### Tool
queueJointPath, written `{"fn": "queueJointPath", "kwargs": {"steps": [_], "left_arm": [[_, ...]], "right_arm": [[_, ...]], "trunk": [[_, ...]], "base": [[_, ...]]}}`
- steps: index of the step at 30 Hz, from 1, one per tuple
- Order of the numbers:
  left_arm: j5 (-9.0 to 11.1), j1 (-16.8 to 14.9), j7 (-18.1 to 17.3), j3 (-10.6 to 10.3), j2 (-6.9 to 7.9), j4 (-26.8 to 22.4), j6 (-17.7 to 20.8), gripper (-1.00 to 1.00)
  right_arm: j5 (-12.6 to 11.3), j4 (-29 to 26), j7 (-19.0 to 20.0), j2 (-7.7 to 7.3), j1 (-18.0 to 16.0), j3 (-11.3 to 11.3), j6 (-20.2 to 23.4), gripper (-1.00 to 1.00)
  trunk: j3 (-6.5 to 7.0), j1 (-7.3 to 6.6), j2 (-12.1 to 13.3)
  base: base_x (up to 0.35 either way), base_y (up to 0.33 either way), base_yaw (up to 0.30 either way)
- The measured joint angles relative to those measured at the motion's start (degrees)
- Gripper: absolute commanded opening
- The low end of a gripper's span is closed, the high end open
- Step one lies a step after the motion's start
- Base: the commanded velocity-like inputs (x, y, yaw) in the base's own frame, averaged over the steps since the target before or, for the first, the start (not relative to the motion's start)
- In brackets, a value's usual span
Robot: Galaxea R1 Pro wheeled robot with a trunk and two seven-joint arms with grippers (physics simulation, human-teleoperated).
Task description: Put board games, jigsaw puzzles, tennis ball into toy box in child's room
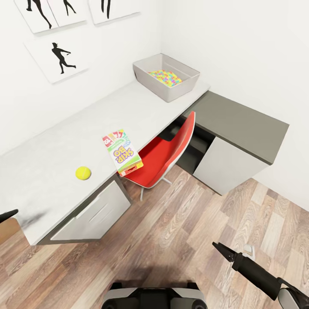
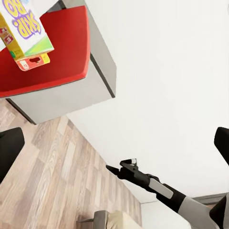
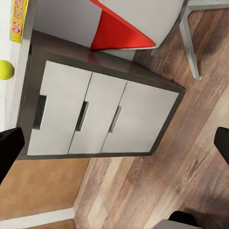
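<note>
A green-white board game (image 1: 121, 151) with a red band lies on the table (image 1: 64, 141), one end poking past the front edge above the chair; the left wrist view sees it as board game (image 2: 26, 33). Beside it rests the yellow tennis ball (image 1: 83, 173), also seen as tennis ball (image 3: 5, 69). At the far corner stands the grey toy box (image 1: 148, 74) with jigsaw puzzle pattern (image 1: 165, 78) inside. My left gripper (image 2: 114, 148) and right gripper (image 3: 114, 145) are both open and empty, the left up at the table's near left end, the right over the floor, short of the table. The bed is out of view.
A red chair (image 1: 165, 154) is tucked under the table beside the board game. White drawers (image 1: 94, 212) stand under the near end, and a dark cabinet (image 1: 240, 118) with a white door joins at the right. Wood floor (image 1: 171, 240) stretches in front.
</note>
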Motion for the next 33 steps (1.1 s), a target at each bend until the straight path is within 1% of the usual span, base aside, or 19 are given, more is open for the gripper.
{"fn": "queueJointPath", "kwargs": {"steps": [1,3,5,8,11,13,20,26,31,33], "left_arm": [[0.16,0.22,0.00,0.84,-0.24,-0.06,0.01,1.00],[0.20,0.31,0.00,0.93,-0.42,-0.10,-0.03,1.00],[0.21,0.39,0.00,0.10,-0.61,-0.16,-0.13,1.00],[0.15,0.44,0.00,-2.43,-0.74,-0.19,-0.27,1.00],[0.14,0.45,-0.01,-3.56,-0.75,-0.20,-0.32,1.00],[0.14,0.46,-0.01,-3.90,-0.76,-0.21,-0.36,1.00],[0.13,0.46,-0.01,-4.55,-0.84,-0.21,-0.43,1.00],[0.08,0.46,-0.01,-4.67,-0.85,-0.21,-0.45,1.00],[0.05,0.45,-0.01,-4.75,-0.92,-0.21,-0.59,1.00],[0.04,0.45,-0.01,-4.75,-0.93,-0.21,-0.76,1.00]], "right_arm": [[0.07,0.17,-0.15,0.34,0.00,-0.05,-0.04,1.00],[0.04,0.27,-0.11,0.49,-0.01,-0.13,-0.04,1.00],[-0.15,0.37,0.05,0.62,-0.01,-0.36,-0.02,1.00],[-0.30,0.34,0.10,0.72,-0.01,-0.49,0.00,1.00],[-0.35,0.47,-0.03,0.76,-0.01,-0.52,0.00,1.00],[-0.40,0.50,-0.18,0.75,-0.01,-0.57,0.17,1.00],[-0.53,0.74,-0.31,0.41,-0.01,-0.65,0.77,1.00],[-0.57,0.23,0.08,0.59,-0.01,-0.70,0.30,1.00],[-0.60,0.22,1.17,0.64,-0.01,-0.74,0.07,1.00],[-0.57,0.23,2.25,0.65,-0.01,-1.18,-0.01,1.00]], "trunk": [[0.00,0.00,0.00],[0.01,0.00,0.00],[0.01,0.00,0.00],[0.02,0.00,0.00],[0.02,0.00,0.00],[0.02,0.00,0.00],[0.02,0.00,0.00],[0.03,0.00,0.00],[0.35,0.00,0.00],[0.51,0.00,0.00]], "base": [[0.000,0.000,-0.008],[0.000,0.000,-0.005],[0.000,0.000,-0.003],[0.000,0.000,-0.001],[0.000,0.000,0.000],[0.000,0.000,0.000],[0.000,0.000,0.000],[0.000,0.000,-0.004],[0.000,0.000,-0.046],[0.000,0.000,-0.058]]}}
